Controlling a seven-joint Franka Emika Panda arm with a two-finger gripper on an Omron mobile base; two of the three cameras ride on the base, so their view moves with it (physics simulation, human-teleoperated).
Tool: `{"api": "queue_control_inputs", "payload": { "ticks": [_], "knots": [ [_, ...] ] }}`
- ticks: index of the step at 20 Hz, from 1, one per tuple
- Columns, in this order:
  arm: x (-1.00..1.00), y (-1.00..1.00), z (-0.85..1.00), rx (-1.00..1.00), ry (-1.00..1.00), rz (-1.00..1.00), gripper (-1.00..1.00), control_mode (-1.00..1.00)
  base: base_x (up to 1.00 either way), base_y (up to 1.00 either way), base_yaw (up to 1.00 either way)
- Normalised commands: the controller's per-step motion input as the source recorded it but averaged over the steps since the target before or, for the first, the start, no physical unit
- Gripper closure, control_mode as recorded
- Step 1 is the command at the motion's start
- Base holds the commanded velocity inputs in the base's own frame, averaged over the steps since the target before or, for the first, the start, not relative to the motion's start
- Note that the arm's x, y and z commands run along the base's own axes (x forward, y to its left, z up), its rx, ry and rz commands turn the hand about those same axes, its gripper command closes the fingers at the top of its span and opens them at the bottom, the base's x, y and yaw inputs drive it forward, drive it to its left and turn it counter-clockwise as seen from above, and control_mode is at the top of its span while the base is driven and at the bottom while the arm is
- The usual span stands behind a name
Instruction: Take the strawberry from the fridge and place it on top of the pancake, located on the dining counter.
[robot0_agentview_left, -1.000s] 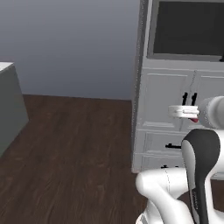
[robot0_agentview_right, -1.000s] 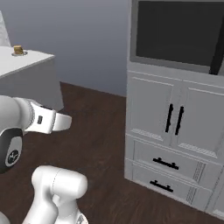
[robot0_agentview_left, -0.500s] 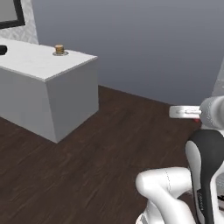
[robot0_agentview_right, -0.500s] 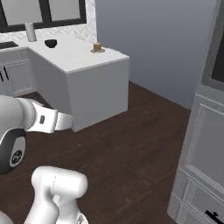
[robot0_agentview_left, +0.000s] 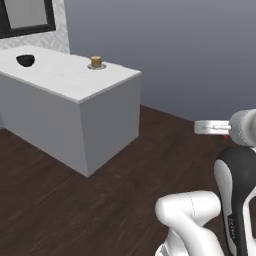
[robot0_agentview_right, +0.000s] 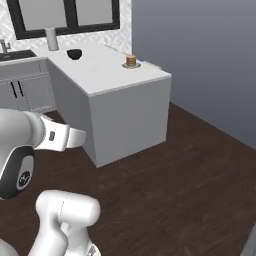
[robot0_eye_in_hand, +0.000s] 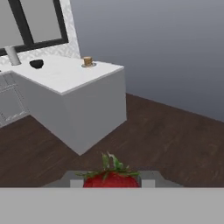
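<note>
In the hand view the strawberry (robot0_eye_in_hand: 111, 178), red with a green top, sits between the two finger tips of my gripper (robot0_eye_in_hand: 111, 182), which is shut on it. The pancake (robot0_agentview_left: 96, 62) is a small golden-brown stack on a grey plate near the far corner of the dining counter (robot0_agentview_left: 60, 76), a white-topped island with a grey base. Pancake (robot0_agentview_right: 131, 60) and counter (robot0_agentview_right: 112, 80) appear again from the right side, and ahead to the upper left in the hand view, pancake (robot0_eye_in_hand: 88, 61) on counter (robot0_eye_in_hand: 70, 76). The fridge is out of view.
A black bowl (robot0_agentview_right: 74, 53) rests further back on the island top. Behind it are a black-framed window, a pale cylinder (robot0_agentview_right: 51, 39) and grey cabinets with black handles (robot0_agentview_right: 20, 92). Dark wood floor (robot0_agentview_left: 100, 200) lies open between me and the island, with a plain grey wall behind.
The whole picture has swung: the base has turned, the pale cabinets and dark appliance slid out to the right, and the island with the pancake came into view and drew nearer.
</note>
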Motion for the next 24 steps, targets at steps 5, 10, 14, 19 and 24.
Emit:
{"api": "queue_control_inputs", "payload": {
  "ticks": [5, 10, 14, 19, 24],
  "knots": [
    [0.0, 0.0, 0.0, 0.0, 0.0, 0.0, 1.0, 1.0, 1.0, 0.36, 0.14],
    [0.0, 0.0, 0.0, 0.0, 0.0, 0.0, 1.0, 1.0, 1.0, -0.09, 0.31],
    [0.0, 0.0, 0.0, 0.0, 0.0, 0.0, 1.0, 1.0, 1.0, -0.52, 0.48],
    [0.0, 0.0, 0.0, 0.0, 0.0, 0.0, 1.0, 1.0, 0.76, -0.69, 0.52],
    [0.0, 0.0, 0.0, 0.0, 0.0, 0.0, 1.0, 1.0, 0.44, -0.85, 0.5]
  ]
}}
